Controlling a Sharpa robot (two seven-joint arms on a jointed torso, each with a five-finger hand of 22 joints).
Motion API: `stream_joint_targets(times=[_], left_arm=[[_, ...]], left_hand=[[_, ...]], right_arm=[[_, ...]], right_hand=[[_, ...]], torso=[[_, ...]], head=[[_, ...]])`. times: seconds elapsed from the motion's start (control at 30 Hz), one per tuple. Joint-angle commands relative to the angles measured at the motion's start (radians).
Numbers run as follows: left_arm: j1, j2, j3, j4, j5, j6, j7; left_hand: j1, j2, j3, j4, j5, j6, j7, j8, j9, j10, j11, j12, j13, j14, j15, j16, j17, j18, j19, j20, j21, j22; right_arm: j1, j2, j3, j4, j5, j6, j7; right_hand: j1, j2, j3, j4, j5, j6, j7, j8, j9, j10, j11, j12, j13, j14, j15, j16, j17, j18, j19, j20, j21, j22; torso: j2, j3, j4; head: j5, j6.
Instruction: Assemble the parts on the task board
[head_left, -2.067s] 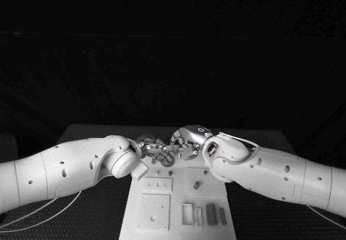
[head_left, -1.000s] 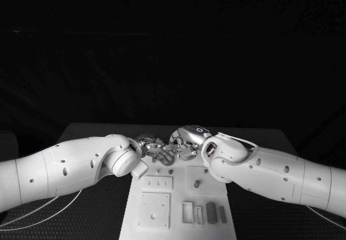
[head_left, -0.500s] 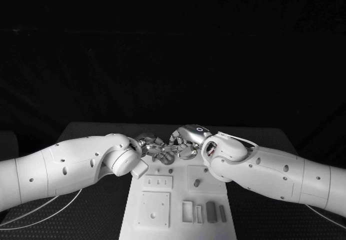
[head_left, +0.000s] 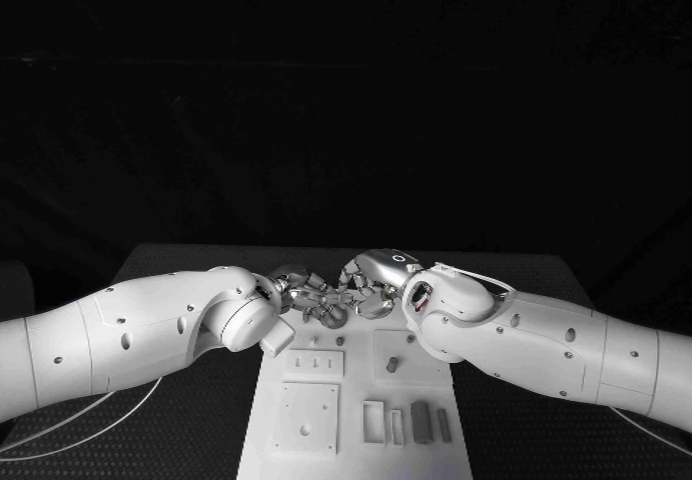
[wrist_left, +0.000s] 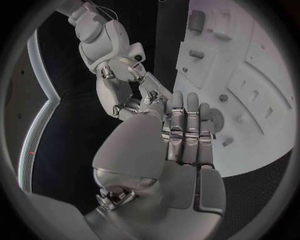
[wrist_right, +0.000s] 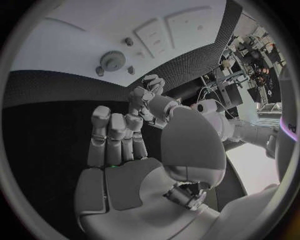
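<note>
From the head camera I looked down and forward over the black table (head_left: 173, 262), with the task board (head_left: 353, 400) running from 6 o'clock toward the centre and both arms meeting just above it. My left wrist camera sat close behind the left hand (wrist_left: 181, 150), facing along its fingers, the board curving past at 2 o'clock. My right wrist camera sat equally close behind the right hand (wrist_right: 125, 165), the board at 12 o'clock. All 3 views shared the board's far end, where the hands met.
</note>
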Motion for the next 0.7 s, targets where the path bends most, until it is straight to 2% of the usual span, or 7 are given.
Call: stream_joint_targets(times=[0.03,0.1,0.2,0.3,0.37,0.47,0.7], left_arm=[[0.002,0.003,0.002,0.001,0.025,0.006,0.022],[0.002,0.003,0.002,0.002,0.029,0.006,0.022],[0.002,0.004,0.002,0.003,0.038,0.005,0.017],[0.002,0.004,0.002,0.003,0.039,0.001,0.008],[0.002,0.003,0.002,0.003,0.039,-0.003,-0.001],[0.002,0.004,0.002,0.002,0.036,-0.006,-0.019],[0.002,0.007,0.002,0.002,0.029,-0.009,-0.048]], left_hand=[[0.006,-0.005,0.006,0.001,-0.002,0.001,0.008,0.0,0.0,0.008,0.002,0.003,0.002,-0.003,-0.003,0.001,-0.001,-0.008,-0.008,0.002,-0.003,0.012],[0.0,-0.009,0.005,0.003,-0.002,0.002,0.009,0.0,0.0,0.008,0.002,0.003,0.002,-0.004,-0.003,0.001,-0.001,-0.01,-0.009,0.003,-0.003,0.012],[-0.043,-0.029,0.002,0.005,-0.005,0.002,0.009,-0.003,0.0,0.008,0.003,0.001,0.004,-0.004,-0.003,0.001,-0.002,-0.012,-0.008,0.001,-0.002,0.013],[-0.129,-0.074,-0.003,0.007,-0.021,-0.004,0.013,-0.011,-0.003,0.003,0.006,-0.003,0.004,-0.006,-0.002,-0.002,-0.004,-0.011,-0.004,0.001,-0.001,0.014],[-0.173,-0.094,-0.008,0.007,-0.028,-0.008,0.016,-0.014,-0.004,0.0,0.009,-0.006,0.004,-0.007,0.0,-0.004,-0.006,-0.01,-0.004,0.002,0.0,0.015],[-0.26,-0.106,-0.035,0.007,-0.02,-0.011,0.017,-0.018,-0.005,-0.003,0.011,-0.009,0.005,-0.01,0.0,-0.007,-0.008,-0.007,-0.008,0.003,0.0,0.015],[-0.301,-0.105,-0.043,0.008,-0.021,-0.013,0.017,-0.02,-0.005,-0.004,0.011,-0.01,0.006,-0.012,0.001,-0.009,-0.01,-0.003,-0.01,0.003,0.0,0.016]], right_arm=[[-0.004,0.005,-0.001,0.003,-0.01,0.017,0.011],[-0.004,0.005,-0.001,0.004,-0.01,0.016,0.011],[-0.004,0.005,-0.001,0.003,-0.009,0.016,0.01],[-0.005,0.005,-0.001,0.003,-0.01,0.013,0.009],[-0.005,0.006,-0.001,0.003,-0.011,0.011,0.007],[-0.005,0.006,-0.001,0.005,-0.012,0.005,0.006],[-0.006,0.006,-0.001,0.01,-0.015,-0.003,0.002]], right_hand=[[-0.008,0.004,0.006,0.0,0.004,0.065,0.058,0.0,0.04,0.008,-0.001,-0.005,0.001,0.008,-0.003,0.006,-0.001,0.015,0.004,0.0,0.006,0.011],[-0.008,0.004,0.006,0.0,0.004,0.065,0.058,0.0,0.04,0.008,-0.001,-0.005,0.001,0.008,-0.003,0.006,-0.001,0.015,0.004,0.0,0.006,0.011],[-0.008,0.005,0.006,-0.001,0.004,0.065,0.058,0.0,0.04,0.008,-0.001,-0.005,0.002,0.008,-0.003,0.006,-0.001,0.015,0.004,0.0,0.006,0.011],[-0.008,0.005,0.006,-0.001,0.004,0.066,0.058,0.0,0.04,0.008,-0.001,-0.006,0.002,0.008,-0.003,0.006,-0.001,0.015,0.004,0.0,0.006,0.011],[-0.008,0.005,0.007,-0.001,0.004,0.066,0.058,0.0,0.04,0.008,-0.001,-0.006,0.002,0.008,-0.003,0.006,-0.001,0.015,0.004,0.0,0.006,0.011],[-0.009,0.005,0.007,-0.001,0.004,0.066,0.058,0.0,0.04,0.008,-0.001,-0.006,0.002,0.008,-0.003,0.006,-0.002,0.015,0.004,0.0,0.006,0.011],[-0.009,0.004,0.008,-0.003,0.006,0.067,0.058,0.0,0.041,0.009,-0.002,-0.006,0.002,0.008,-0.003,0.006,-0.002,0.015,0.004,0.0,0.006,0.011]], torso=[[0.0,0.0005,-0.0002],[0.0,0.0005,0.0002],[0.0,0.0003,0.0003],[0.001,0.0003,-0.0004],[0.001,0.0004,-0.0006],[0.0,0.0007,-0.0003],[0.001,0.0008,0.0005]], head=[[0.001,0.0],[0.001,0.0],[0.0,-0.001],[0.0,-0.002],[0.0,-0.002],[0.0,-0.001],[-0.001,-0.005]])
